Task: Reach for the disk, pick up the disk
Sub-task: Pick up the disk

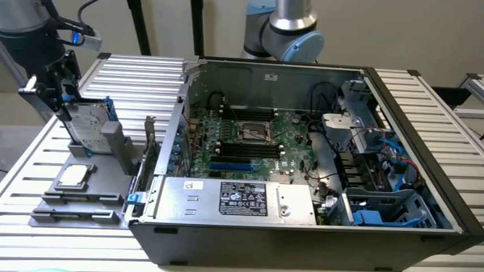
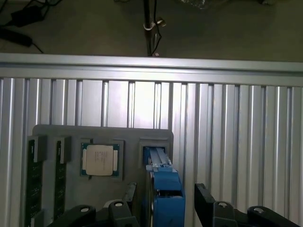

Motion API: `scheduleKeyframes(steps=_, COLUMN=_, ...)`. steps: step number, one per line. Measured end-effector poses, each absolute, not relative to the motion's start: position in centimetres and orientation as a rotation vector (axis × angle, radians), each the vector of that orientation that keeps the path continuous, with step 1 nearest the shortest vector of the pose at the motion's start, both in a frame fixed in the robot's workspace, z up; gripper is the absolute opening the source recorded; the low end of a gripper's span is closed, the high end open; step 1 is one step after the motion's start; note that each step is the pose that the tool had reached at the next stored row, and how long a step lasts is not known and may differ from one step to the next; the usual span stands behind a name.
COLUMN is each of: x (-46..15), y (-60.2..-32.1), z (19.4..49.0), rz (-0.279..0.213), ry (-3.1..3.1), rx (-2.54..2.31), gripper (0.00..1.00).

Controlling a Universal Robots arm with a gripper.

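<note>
Wrist view: gripper (image 2: 165, 196), jaws spread, set astride the upright disk (image 2: 161, 170) in grey holder (image 2: 52, 132). Hazard: disk may be tilted and jammed if clamped off-centre.

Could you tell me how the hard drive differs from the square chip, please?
The silver-grey hard drive in its blue plastic frame stands on edge; the small square silver chip lies flat. The drive is rectangular and larger than the chip. Both sit in the grey holder.

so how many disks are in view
1: the disk stands upright in the grey holder at the exterior view's left, flanked by the open gripper. The case may hide others.
</note>
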State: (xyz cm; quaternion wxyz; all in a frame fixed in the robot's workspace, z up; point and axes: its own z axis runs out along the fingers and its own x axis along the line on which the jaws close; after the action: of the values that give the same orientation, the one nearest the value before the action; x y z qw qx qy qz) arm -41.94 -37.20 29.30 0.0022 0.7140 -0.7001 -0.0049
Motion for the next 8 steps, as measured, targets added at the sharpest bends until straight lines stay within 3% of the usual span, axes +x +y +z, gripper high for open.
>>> scheduleKeyframes(steps=5, x=-41.95, y=-37.2, z=29.29, rz=-0.015, ry=-2.197, rx=2.24, gripper=0.6)
scheduleKeyframes(steps=8, x=-41.95, y=-37.2, z=29.29, rz=-0.015, ry=-2.197, rx=2.24, gripper=0.45)
